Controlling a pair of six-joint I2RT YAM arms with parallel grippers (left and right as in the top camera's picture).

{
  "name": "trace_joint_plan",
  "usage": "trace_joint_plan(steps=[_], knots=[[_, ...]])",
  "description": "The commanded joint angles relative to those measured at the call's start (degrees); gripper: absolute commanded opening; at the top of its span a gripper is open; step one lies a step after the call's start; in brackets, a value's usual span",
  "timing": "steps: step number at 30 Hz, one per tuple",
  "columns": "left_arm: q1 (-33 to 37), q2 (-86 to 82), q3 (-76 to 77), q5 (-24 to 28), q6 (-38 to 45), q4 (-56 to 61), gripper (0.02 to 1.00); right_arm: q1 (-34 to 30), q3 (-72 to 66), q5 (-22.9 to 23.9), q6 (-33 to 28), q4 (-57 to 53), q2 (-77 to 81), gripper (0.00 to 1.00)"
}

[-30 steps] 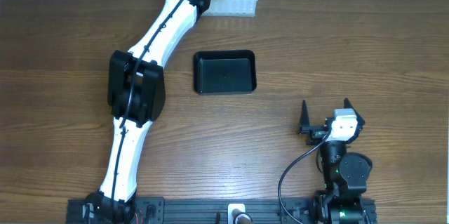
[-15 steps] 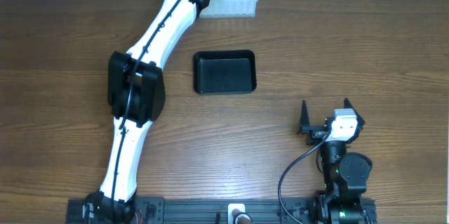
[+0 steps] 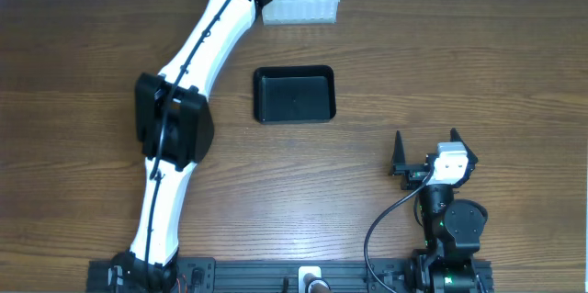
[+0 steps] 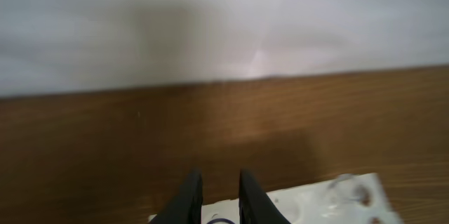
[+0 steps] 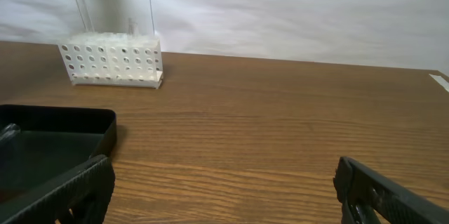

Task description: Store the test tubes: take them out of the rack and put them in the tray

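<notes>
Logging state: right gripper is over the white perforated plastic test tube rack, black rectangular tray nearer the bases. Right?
No: left gripper, not right gripper, is over the white perforated plastic rack, per top view. Black rectangular tray: correct.

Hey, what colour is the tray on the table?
The tray is black; the top view shows it best.

Wooden surface (image 3: 459,73) with two items on it

A white perforated rack (image 3: 301,5) stands at the top centre of the top view. A black tray (image 3: 294,70) lies near the frame's middle, directly below the rack and apart from it. A black base rail (image 3: 257,270) runs along the bottom edge.
</notes>
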Motion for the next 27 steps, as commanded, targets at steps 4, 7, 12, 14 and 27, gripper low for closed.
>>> trace_joint_plan(steps=[4,7,12,14,27], knots=[[-0.57,-10.01,1.40,0.20,1.88,-2.34,0.053,-0.35,-0.31,0.57,0.42,-0.24,-0.57,0.991],[-1.01,-12.63,1.40,0.24,1.64,-7.13,0.058,-0.35,-0.31,0.55,0.42,-0.24,-0.57,0.991],[-2.27,-16.28,1.40,1.75,-0.63,-18.34,0.060,-0.35,-0.31,0.57,0.42,-0.24,-0.57,0.993],[-2.75,-17.42,1.40,4.11,-2.49,-23.93,0.058,-0.35,-0.31,0.55,0.42,-0.24,-0.57,0.993],[-3.10,-15.58,0.94,13.16,-11.93,-50.07,0.045,-0.35,-0.31,0.55,0.42,-0.24,-0.57,0.993]])
